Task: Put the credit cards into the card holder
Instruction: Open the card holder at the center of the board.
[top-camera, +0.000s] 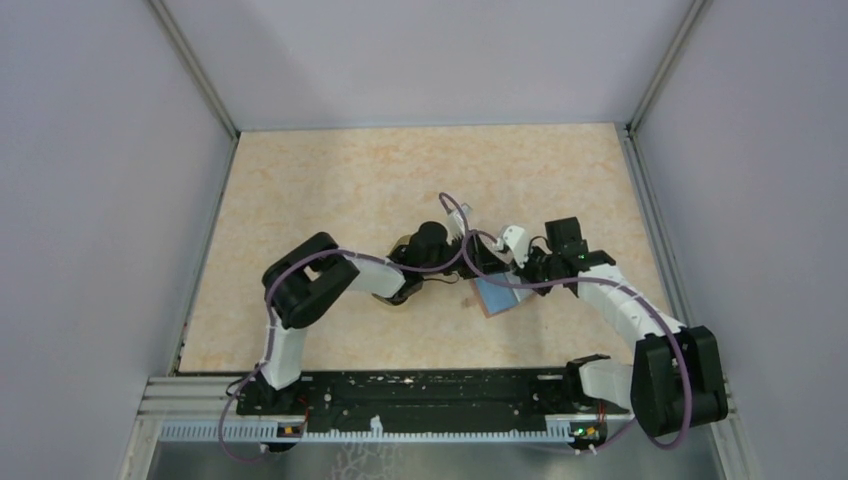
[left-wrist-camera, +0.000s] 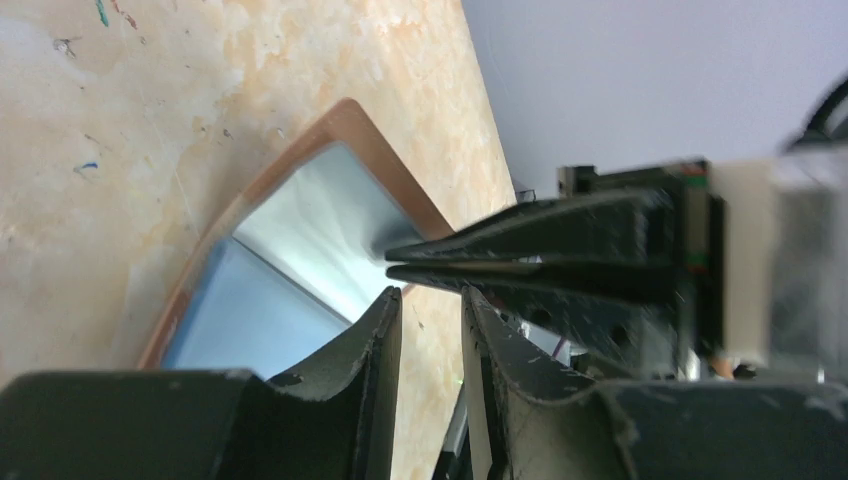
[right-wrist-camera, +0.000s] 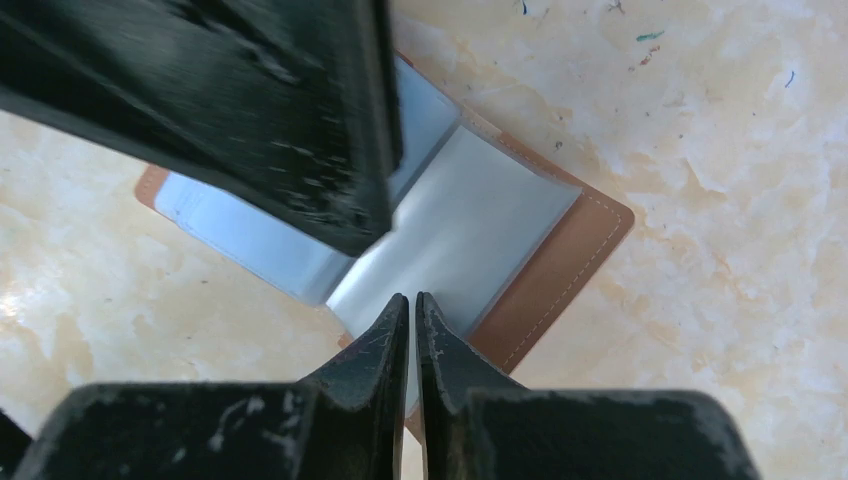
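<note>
Card holder (top-camera: 497, 296), open, pale lining up, right of centre on the desk (top-camera: 350, 190), nearer its near edge. Right gripper (right-wrist-camera: 411, 312) narrowed to a slit at the lining; grip indeterminate. Left gripper (left-wrist-camera: 432, 310) narrowly parted, empty.

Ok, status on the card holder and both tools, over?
Card holder open, blue side up. Left tool slightly open, empty, over it. Right tool shut, tips at its sleeve. No cards in view.

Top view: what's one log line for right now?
holder: reddish-brown leather card holder lying open | left gripper: slightly open, over it | right gripper: shut at clear pocket
</note>
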